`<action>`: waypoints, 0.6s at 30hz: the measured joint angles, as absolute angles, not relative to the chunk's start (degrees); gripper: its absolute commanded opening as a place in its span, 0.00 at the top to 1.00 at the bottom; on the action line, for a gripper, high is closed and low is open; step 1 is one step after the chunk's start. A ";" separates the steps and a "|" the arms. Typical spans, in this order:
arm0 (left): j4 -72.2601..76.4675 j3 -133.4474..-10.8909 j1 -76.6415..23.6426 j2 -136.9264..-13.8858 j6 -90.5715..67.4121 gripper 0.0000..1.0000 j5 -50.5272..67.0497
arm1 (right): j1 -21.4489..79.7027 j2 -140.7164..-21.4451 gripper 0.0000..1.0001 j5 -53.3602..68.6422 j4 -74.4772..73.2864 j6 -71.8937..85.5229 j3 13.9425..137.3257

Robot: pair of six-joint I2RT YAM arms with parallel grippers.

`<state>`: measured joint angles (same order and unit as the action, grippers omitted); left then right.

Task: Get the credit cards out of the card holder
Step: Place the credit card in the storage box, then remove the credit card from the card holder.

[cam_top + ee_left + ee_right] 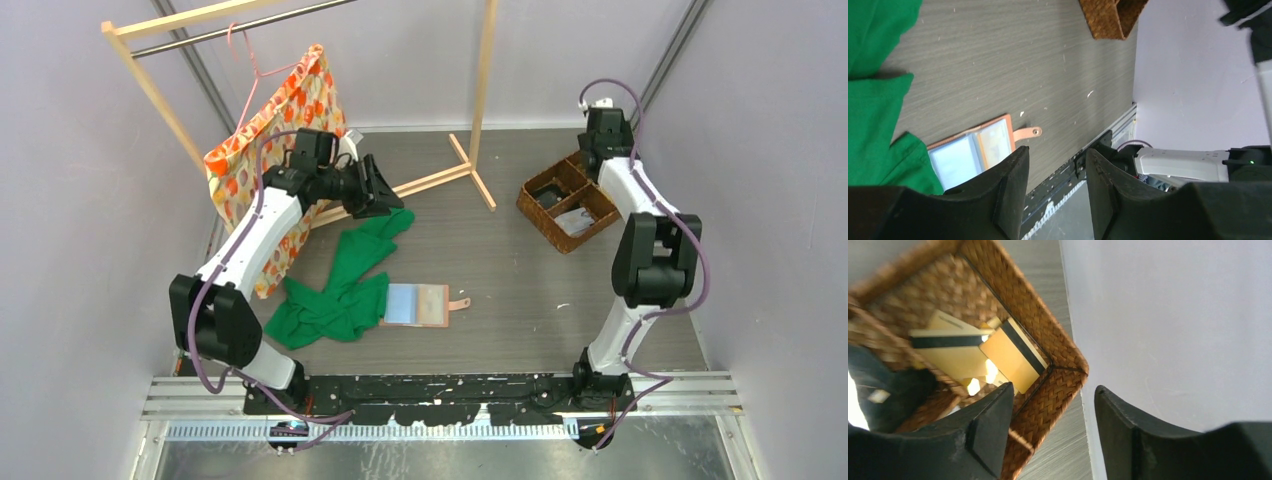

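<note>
The grey table (520,290) bears the open card holder (415,304), green cloth (335,300) and wicker basket (542,222).

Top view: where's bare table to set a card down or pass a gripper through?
Biggest bare patch: right of the card holder, up to the wicker basket and right arm. Smaller one between the holder and the wooden rack foot. Left is crowded: green cloth abuts the holder, left gripper over it.

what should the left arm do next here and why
Probably lower the left gripper toward the card holder, which lies open on the table beside the green cloth. Both grippers are open and empty. The right gripper hangs over the wicker basket, where cards already lie. One pocket of the holder looks orange-tinted, so a card may remain, though I can't be sure.
</note>
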<state>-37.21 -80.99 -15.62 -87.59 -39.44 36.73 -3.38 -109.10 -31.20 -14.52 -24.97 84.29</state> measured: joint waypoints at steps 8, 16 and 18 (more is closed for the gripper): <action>-38.09 -65.63 -16.91 -81.65 -36.16 0.47 37.54 | 13.96 -94.76 0.31 -27.83 -24.71 -15.53 90.37; -33.12 -45.60 -21.71 -65.19 -40.99 0.46 37.54 | 31.64 -77.58 0.63 -14.17 -24.23 16.34 65.34; -32.53 -43.03 -21.93 -63.22 -41.56 0.46 37.34 | 32.42 -76.49 0.59 -12.86 -26.13 24.91 60.62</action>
